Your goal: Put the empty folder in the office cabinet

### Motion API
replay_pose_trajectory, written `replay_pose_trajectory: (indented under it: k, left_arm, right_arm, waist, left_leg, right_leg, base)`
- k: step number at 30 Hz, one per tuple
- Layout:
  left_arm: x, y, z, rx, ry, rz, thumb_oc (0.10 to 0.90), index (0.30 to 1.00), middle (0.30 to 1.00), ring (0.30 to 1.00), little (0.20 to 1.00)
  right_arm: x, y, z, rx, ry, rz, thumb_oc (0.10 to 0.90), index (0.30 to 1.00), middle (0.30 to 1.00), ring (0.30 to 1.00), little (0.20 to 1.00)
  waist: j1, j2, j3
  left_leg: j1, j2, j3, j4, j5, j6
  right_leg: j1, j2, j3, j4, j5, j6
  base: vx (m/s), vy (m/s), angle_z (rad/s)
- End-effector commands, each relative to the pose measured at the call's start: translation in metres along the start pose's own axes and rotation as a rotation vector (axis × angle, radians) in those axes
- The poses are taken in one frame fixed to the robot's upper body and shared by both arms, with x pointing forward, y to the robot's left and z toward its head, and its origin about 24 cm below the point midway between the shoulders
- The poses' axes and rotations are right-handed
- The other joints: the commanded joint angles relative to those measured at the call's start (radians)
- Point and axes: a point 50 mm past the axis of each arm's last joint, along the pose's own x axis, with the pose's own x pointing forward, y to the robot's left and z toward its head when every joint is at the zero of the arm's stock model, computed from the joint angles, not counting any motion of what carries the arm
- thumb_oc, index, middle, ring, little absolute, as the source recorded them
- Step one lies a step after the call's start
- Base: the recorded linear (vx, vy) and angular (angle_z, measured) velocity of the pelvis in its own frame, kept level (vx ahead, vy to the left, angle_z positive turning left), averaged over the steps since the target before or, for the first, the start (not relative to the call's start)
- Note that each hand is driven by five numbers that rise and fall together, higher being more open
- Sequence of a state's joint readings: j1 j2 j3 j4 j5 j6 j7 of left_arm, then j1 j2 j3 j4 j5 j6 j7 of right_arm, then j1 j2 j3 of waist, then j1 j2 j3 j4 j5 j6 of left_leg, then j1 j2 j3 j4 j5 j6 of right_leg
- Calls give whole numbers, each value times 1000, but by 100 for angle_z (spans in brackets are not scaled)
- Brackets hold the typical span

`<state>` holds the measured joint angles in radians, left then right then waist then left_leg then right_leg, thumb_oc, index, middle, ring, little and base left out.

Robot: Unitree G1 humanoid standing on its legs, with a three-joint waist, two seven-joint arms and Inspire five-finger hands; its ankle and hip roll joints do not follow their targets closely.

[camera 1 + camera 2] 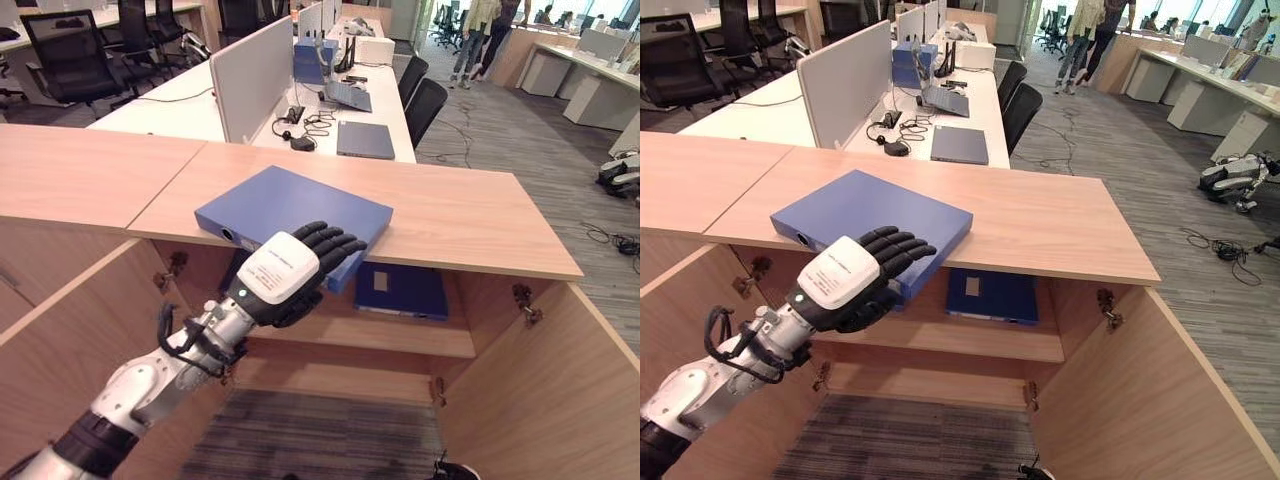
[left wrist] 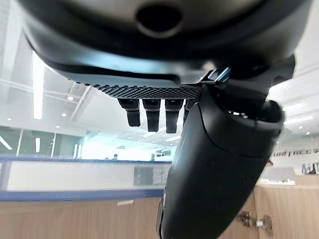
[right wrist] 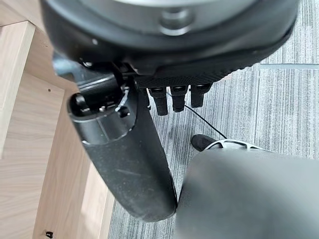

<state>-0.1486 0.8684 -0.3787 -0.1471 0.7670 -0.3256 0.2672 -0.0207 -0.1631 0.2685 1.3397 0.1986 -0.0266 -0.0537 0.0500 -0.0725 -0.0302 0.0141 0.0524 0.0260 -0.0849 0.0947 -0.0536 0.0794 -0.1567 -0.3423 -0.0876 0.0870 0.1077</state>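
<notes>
Left eye view: blue folder (image 1: 290, 215) lies flat on the cabinet (image 1: 470, 225) worktop, overhanging its front edge above the open shelf. Left hand (image 1: 295, 270) hovers straight-fingered by that overhanging corner, likely to slide it off; right hand (image 3: 149, 104) hangs relaxed beside the floor.

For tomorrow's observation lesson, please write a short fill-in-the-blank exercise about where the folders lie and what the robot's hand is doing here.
1. The blue folder lies flat on ____ of the cabinet.
2. The robot's ____ hand holds its fingers just off that folder's near edge.
3. A second, darker folder lies on the ____ inside the cabinet.
4. The cabinet doors stand ____.

Missing words: top; left; shelf; open
</notes>
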Motion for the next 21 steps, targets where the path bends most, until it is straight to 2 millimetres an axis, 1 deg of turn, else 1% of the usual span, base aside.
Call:
replay_pose_trajectory:
  k: [1,6,9,10,16,17,18,19,21]
  left_arm:
    - [33,42,-10,105,-21,205,800,900,900,900,900]
    - [40,29,-19,136,21,155,800,900,900,900,900]
    - [41,25,-21,140,33,141,800,900,900,900,900]
    - [42,19,-23,140,48,124,800,900,900,900,900]
    - [50,6,-28,158,79,82,800,900,900,900,900]
    - [52,2,-30,163,93,68,707,761,761,761,761]
    - [53,0,-31,160,102,67,707,761,761,761,761]
    - [54,-2,-32,158,111,65,400,300,300,300,300]
    - [53,-5,-33,150,125,66,400,300,300,300,300]
  right_arm:
    - [2,-3,27,-53,-57,-19,800,900,900,900,900]
    - [3,-4,28,-66,-56,-20,800,900,900,900,900]
    - [3,-5,27,-67,-53,-22,800,900,900,900,900]
    - [3,-4,27,-71,-50,-21,800,900,900,900,900]
    - [3,-6,28,-80,-52,-24,800,900,900,900,900]
    - [3,-6,29,-86,-55,-23,800,900,900,900,900]
    - [3,-6,30,-87,-57,-23,800,900,900,900,900]
    - [3,-6,30,-90,-59,-23,800,900,900,900,900]
    - [3,-6,31,-91,-62,-23,800,900,900,900,900]
  waist:
    - [-8,-20,-9]
    - [-17,-17,-11]
    - [-17,-17,-12]
    - [-20,-16,-12]
    - [-25,-15,-14]
    - [-28,-15,-15]
    - [-29,-15,-15]
    - [-30,-14,-15]
    - [-30,-14,-14]
  left_leg:
    - [48,-32,7,-2,-167,34]
    - [51,-32,13,-2,-169,35]
    - [51,-32,14,-2,-169,36]
    - [53,-32,16,-2,-170,36]
    - [56,-32,19,-2,-171,37]
    - [56,-32,20,-2,-172,37]
    - [57,-32,20,-2,-172,37]
    - [58,-32,22,-2,-172,38]
    - [59,-33,24,-2,-172,38]
  right_leg:
    - [-27,-3,54,25,-76,42]
    - [-28,-4,59,25,-75,43]
    - [-27,-4,60,24,-75,43]
    - [-26,-4,61,24,-74,43]
    - [-26,-4,66,25,-75,42]
    - [-26,-3,67,24,-75,42]
    - [-27,-4,69,24,-75,42]
    - [-27,-3,70,24,-75,42]
    - [-27,-3,73,25,-75,42]
  base:
    - [3,10,-4]
    - [5,8,-4]
    - [5,6,-8]
    - [5,10,-4]
    - [0,0,0]
    - [0,0,0]
    - [5,6,-4]
    - [6,6,-4]
    - [3,5,-4]
